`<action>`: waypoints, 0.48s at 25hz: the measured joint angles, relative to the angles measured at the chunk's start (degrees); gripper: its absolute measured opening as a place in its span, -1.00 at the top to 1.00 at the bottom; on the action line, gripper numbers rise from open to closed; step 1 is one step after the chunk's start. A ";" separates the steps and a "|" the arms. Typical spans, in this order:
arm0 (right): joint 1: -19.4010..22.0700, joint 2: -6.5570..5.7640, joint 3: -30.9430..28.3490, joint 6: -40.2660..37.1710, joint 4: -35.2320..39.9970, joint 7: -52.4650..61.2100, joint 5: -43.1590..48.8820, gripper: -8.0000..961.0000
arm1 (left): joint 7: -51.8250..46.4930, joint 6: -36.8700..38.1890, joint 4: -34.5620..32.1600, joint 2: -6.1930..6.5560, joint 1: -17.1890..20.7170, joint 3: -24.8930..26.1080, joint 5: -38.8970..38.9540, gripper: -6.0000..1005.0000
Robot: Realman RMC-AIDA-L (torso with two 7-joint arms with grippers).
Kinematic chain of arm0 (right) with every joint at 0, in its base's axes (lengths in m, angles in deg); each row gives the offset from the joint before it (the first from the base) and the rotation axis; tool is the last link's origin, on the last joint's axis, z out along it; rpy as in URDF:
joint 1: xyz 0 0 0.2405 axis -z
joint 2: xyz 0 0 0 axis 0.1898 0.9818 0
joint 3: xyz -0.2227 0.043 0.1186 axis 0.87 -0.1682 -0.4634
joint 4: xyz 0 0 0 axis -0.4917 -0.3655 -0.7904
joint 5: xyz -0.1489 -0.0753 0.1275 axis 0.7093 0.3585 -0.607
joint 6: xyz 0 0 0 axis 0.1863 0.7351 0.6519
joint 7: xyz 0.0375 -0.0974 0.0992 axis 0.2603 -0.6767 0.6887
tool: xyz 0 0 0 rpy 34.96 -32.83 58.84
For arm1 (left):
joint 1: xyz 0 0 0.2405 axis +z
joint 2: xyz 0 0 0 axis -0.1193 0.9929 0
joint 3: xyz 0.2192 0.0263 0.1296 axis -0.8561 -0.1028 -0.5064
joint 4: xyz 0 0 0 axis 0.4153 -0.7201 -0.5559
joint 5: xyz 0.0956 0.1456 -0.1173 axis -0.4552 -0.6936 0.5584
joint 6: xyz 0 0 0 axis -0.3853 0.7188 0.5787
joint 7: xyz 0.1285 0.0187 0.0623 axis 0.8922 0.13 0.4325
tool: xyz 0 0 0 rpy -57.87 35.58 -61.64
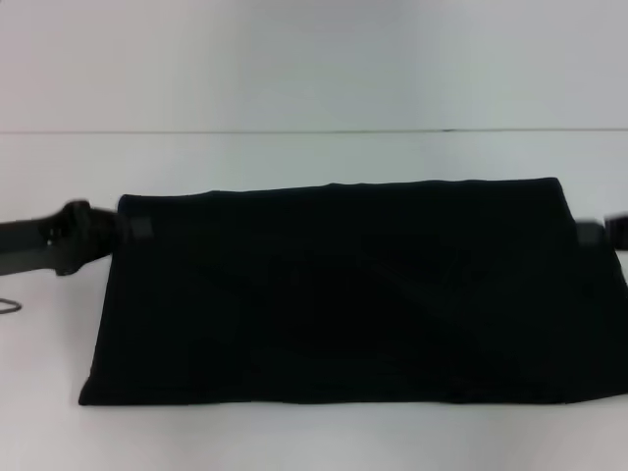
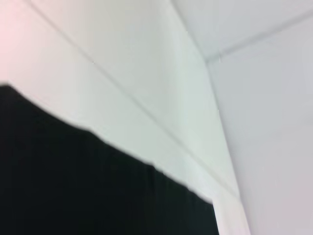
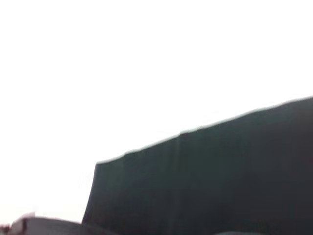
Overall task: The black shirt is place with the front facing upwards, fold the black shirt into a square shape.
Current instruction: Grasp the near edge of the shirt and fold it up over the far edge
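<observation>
The black shirt (image 1: 343, 294) is spread as a wide dark band across the white table (image 1: 294, 157), its upper edge stretched straight between the two arms. No lettering shows on it. My left gripper (image 1: 132, 231) comes in from the left and is shut on the shirt's upper left corner, with a grey finger pad (image 1: 138, 231) lying on the cloth. At the upper right corner my right gripper (image 1: 587, 234) is shut on the cloth. The left wrist view shows black cloth (image 2: 73, 186) against a pale background, and so does the right wrist view (image 3: 220, 181).
A thin dark loop (image 1: 8, 304) lies on the table at the far left. The table's far edge (image 1: 314, 130) runs behind the shirt, with a pale wall beyond it. White tabletop shows in front of the shirt's lower edge.
</observation>
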 joint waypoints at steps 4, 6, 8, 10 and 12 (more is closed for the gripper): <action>-0.15 0.95 0.33 8.76 -4.57 -1.95 -3.85 0.87 | 2.08 -4.44 0.17 -1.74 0.31 0.28 3.82 0.89; -0.44 1.71 0.28 11.76 -5.24 -2.74 -4.65 0.87 | 2.88 -6.71 0.22 -2.50 0.27 0.31 4.97 0.89; -0.53 2.37 0.40 14.11 -5.32 -3.31 -6.37 0.87 | 3.62 -8.61 0.37 -2.91 -0.03 0.33 5.88 0.89; -0.60 2.61 0.49 15.58 -5.33 -3.84 -8.47 0.87 | 4.14 -10.07 0.49 -3.15 -0.41 0.33 6.64 0.89; -0.64 2.66 0.49 17.10 -5.46 -4.26 -10.82 0.87 | 4.80 -11.78 0.57 -3.30 -0.97 0.27 7.93 0.89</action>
